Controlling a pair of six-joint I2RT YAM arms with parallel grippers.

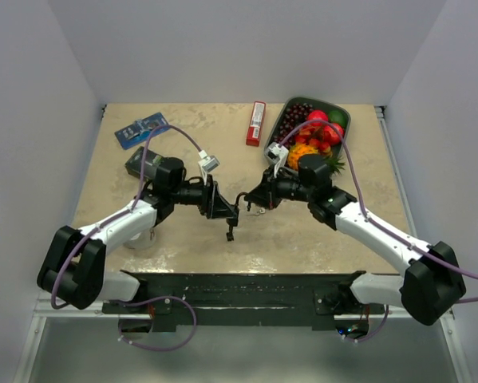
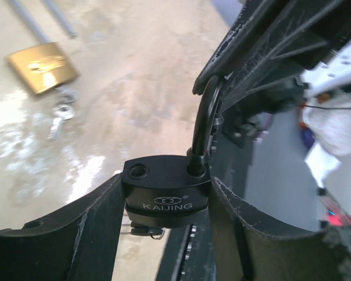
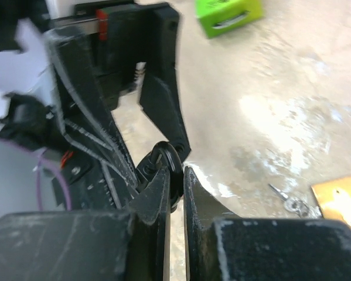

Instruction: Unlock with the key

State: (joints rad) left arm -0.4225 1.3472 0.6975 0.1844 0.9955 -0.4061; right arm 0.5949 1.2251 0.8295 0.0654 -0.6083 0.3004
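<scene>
L hand (image 2: 165,196) grips padlock (image 2: 166,184) body; R hand (image 3: 175,171) pinches shackle (image 2: 202,120).

In the top external view the table (image 1: 302,235) is lit evenly and softly from above. Only faint, diffuse shadows are cast beneath the arms, and the white walls are rendered a dull grey. In the left wrist view the black padlock (image 2: 166,187) at 6 o'clock is rendered sharp, its lettering legible. The brass padlock (image 2: 41,67) at 10 o'clock is softened, washed-out glare is spread over the tabletop at 9 o'clock, and the 3 o'clock side is blurred. In the right wrist view glare is seen at 3 o'clock, the green box (image 3: 229,14) at 1 o'clock is blurred, and the near fingers (image 3: 146,234) at 6 o'clock are underexposed and out of focus.
</scene>
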